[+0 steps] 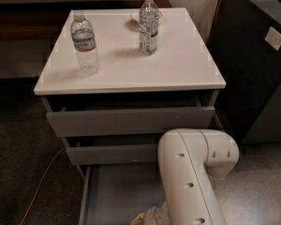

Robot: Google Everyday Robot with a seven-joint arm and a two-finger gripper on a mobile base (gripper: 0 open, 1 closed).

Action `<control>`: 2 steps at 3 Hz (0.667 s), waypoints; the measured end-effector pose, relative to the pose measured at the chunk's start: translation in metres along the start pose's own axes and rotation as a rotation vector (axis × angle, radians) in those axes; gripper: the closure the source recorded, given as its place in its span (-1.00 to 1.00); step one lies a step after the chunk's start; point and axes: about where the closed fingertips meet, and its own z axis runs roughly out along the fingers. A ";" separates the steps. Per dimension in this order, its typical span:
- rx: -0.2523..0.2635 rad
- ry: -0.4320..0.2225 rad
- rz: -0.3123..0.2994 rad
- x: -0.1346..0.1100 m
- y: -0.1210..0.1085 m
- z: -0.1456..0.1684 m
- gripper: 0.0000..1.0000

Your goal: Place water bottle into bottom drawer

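The water bottle (85, 44), short and ribbed with a white cap and a white-blue-red label, stands upright on the left of the white cabinet top (178, 64). The bottom drawer (113, 191) is pulled out and shows its grey tray. My white arm (192, 177) fills the lower right and bends down over the drawer. Only part of the shut gripper shows at the bottom edge; the rest of it is out of view below the picture.
A taller slim bottle (148, 23) stands at the back centre of the top, beside a small round dish (136, 18). The top drawer (131, 120) and middle drawer (113, 153) are slightly out. A dark cabinet (257, 55) stands right. An orange cable (42, 182) lies on the floor left.
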 end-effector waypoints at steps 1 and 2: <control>0.049 0.001 -0.037 -0.011 -0.015 -0.014 1.00; 0.118 -0.002 -0.093 -0.028 -0.038 -0.042 1.00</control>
